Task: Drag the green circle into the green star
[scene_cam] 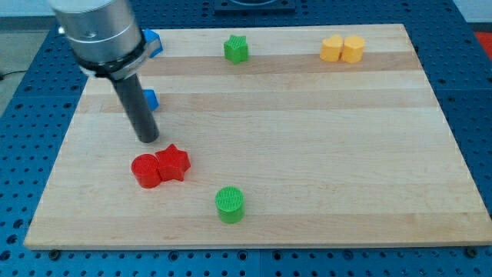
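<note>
The green circle [229, 204] stands near the view's bottom, a little left of centre. The green star [237, 48] sits near the view's top edge, almost straight above it, far apart. My tip [148, 140] rests on the board at the left, just above the red blocks and well to the upper left of the green circle. It touches no block.
A red circle [145, 170] and a red star [173, 162] touch each other just below my tip. Two blue blocks [151, 41] [150, 99] are partly hidden behind the arm. Two yellow blocks [332, 48] [354, 48] sit together at the top right. The wooden board [307, 138] ends at all sides.
</note>
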### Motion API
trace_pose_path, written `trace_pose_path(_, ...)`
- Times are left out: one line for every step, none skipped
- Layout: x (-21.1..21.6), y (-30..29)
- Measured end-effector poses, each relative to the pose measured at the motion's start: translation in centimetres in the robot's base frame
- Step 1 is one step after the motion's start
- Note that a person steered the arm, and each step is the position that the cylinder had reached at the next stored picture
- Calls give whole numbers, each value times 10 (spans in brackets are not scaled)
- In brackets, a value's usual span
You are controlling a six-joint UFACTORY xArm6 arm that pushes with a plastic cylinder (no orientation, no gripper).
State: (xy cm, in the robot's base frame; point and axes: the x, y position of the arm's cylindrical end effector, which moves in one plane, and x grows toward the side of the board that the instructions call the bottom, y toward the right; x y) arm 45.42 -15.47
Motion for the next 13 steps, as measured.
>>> trace_pose_path(-12,43)
trace_pose_path(-9,88)
trace_pose_path(28,139)
trace_pose_path(80,171)
trace_pose_path(144,172)
trace_pose_path(165,170)
trace_pose_path(157,139)
trace_pose_path(156,126)
trace_pose_path(144,122)
trace_pose_path(108,107)
trace_pose_path(67,93)
trace_pose_path(34,89)
trace_pose_path(-5,83)
